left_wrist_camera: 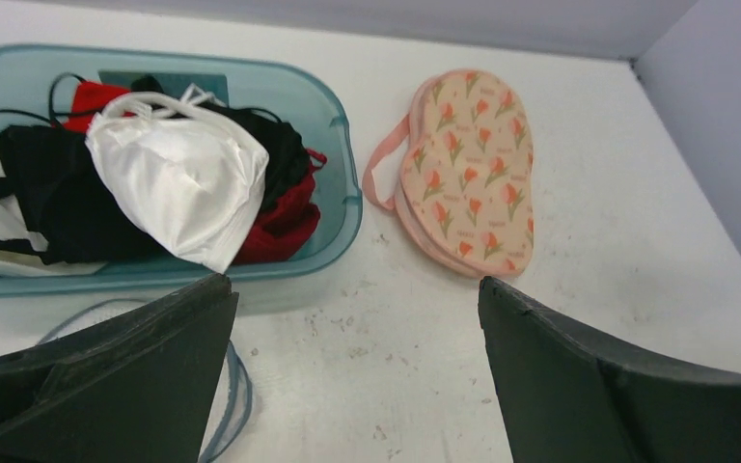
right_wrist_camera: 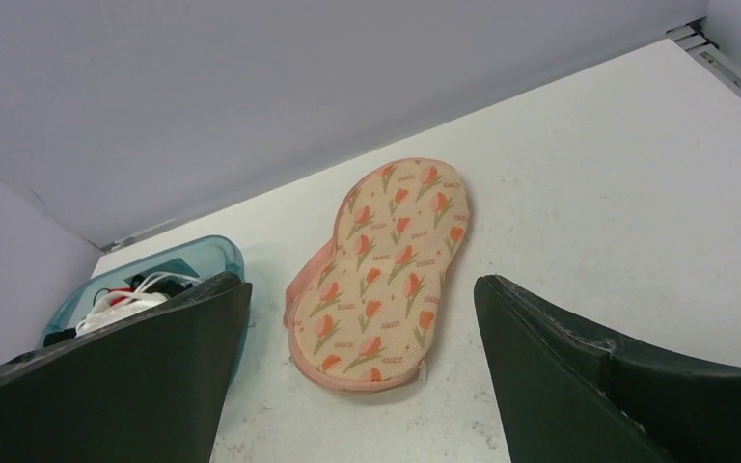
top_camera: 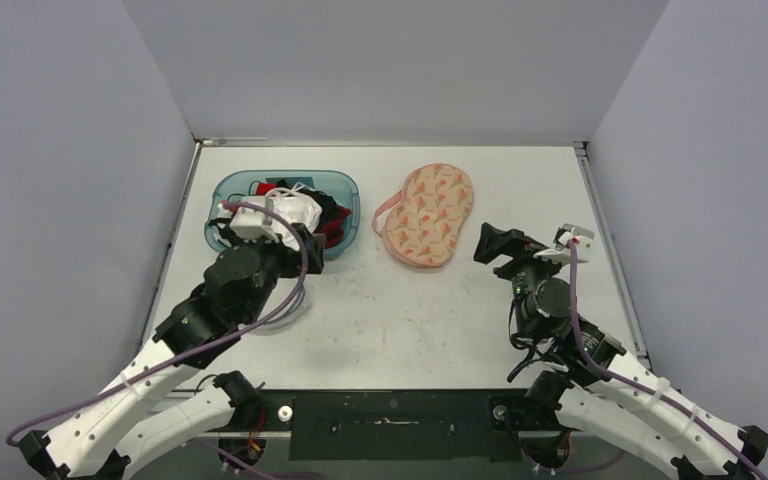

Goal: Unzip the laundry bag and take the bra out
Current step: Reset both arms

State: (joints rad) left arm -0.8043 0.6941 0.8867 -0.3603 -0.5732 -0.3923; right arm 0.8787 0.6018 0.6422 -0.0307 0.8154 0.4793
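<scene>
Left gripper (left_wrist_camera: 352, 283) and right gripper (right_wrist_camera: 362, 281) hang wide open and empty, the right one aimed at the peach tulip-print fabric laundry bag (top_camera: 428, 215). It lies flat, apparently zipped, beside a teal plastic tub (top_camera: 356, 208) of garments.

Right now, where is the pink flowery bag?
In the top view the flowery bag lies flat on the table, toward the back, just right of the blue tub and not touching it.

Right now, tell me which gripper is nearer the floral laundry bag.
Right. The right gripper sits just off the laundry bag's right edge, jaws open toward it. The left gripper is farther, by the blue bin, left of the bag.
</scene>
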